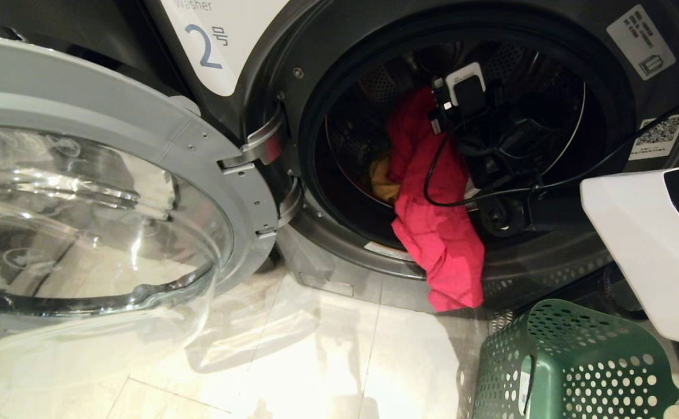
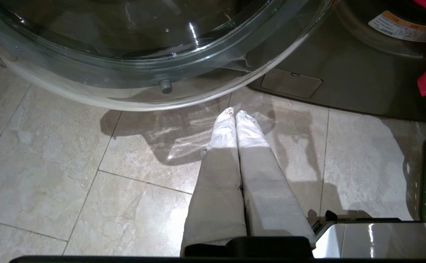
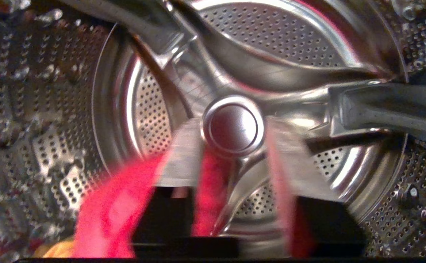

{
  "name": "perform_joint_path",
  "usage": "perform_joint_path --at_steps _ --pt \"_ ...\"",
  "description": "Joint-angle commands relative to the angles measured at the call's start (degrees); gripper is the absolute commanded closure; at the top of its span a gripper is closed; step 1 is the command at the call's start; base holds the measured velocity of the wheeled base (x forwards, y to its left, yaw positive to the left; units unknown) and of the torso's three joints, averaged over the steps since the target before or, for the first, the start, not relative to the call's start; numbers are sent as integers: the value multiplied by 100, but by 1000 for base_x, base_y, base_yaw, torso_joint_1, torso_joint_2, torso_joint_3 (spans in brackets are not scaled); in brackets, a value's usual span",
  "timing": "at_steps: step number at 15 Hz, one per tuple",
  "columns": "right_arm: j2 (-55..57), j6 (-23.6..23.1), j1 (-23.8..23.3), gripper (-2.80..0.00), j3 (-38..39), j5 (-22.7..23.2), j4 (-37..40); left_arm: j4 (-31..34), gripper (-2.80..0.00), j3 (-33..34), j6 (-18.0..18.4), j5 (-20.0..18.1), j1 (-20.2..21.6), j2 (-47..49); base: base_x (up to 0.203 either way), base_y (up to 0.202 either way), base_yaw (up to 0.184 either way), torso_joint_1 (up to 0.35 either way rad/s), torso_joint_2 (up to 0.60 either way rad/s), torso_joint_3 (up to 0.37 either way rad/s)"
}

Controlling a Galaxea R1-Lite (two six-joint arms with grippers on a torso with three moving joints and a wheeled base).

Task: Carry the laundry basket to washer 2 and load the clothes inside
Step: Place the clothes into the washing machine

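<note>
Washer 2 stands with its door swung open. My right arm reaches into the drum, and the right gripper is open in front of the drum's hub. A red-pink garment hangs from beside the wrist over the drum's lip toward the floor. Folds of it drape around the fingers, one strand between them. A yellow-orange garment lies inside the drum. The green laundry basket sits on the floor at the lower right. My left gripper is shut, empty, above the tiles.
The open glass door fills the left side, close above the left gripper. A white part of my body stands at the right edge above the basket. Pale floor tiles lie between door and basket.
</note>
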Motion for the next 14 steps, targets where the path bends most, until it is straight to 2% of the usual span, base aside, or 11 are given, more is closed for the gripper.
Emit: perform_joint_path --at_steps 1,5,8,11,14 --pt "-74 -15 30 -280 89 6 10 -2 0 9 -2 3 0 9 0 0 0 0 0 0" --pt "-379 6 108 -280 823 -15 84 -2 0 9 -2 -1 0 9 0 0 0 0 0 0" --pt "-1063 202 154 -280 2070 -32 632 -2 0 9 -2 -1 0 9 0 0 0 0 0 0" --pt "-1997 1013 311 -280 3586 -64 1389 -2 0 9 -2 -1 0 9 0 0 0 0 0 0" --pt "-3147 2039 761 -280 4931 -282 2143 -2 0 9 -2 1 0 9 0 0 0 0 0 0"
